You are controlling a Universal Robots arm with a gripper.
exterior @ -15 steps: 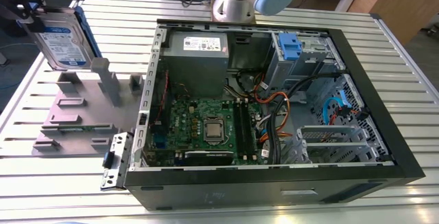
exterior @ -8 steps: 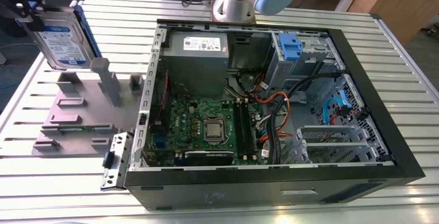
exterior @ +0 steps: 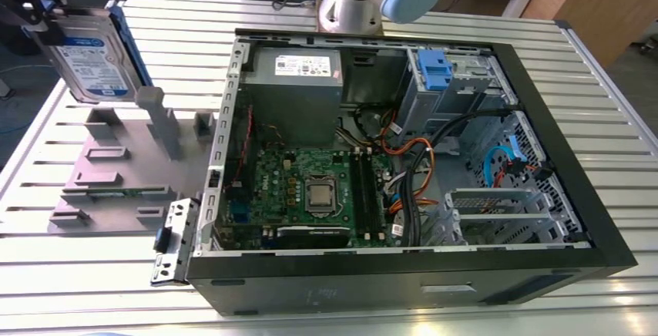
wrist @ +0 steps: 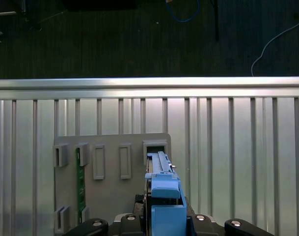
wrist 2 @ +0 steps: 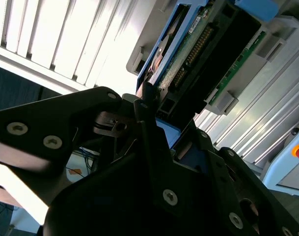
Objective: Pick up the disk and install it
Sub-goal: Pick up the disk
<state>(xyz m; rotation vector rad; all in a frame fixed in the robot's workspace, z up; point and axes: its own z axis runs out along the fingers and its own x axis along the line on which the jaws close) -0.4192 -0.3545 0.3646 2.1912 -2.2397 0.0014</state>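
tool (exterior: 43, 14) closed on the disk (exterior: 95, 55), gripping its upper end. disk hangs upright, label toward the exterior camera, clear above the grey fixture (exterior: 113, 174) on the slatted worktop (exterior: 185, 28). it is well apart from the open computer case (exterior: 411, 278). in the first wrist view the disk is edge-on, blue rail (wrist: 164, 196) toward the camera.

judgement: rigid metal body, fairly heavy for its size; smooth faces could slip. board side and connector are fragile and shock-sensitive. best held across the flat faces or railed edges, away from the connector end.
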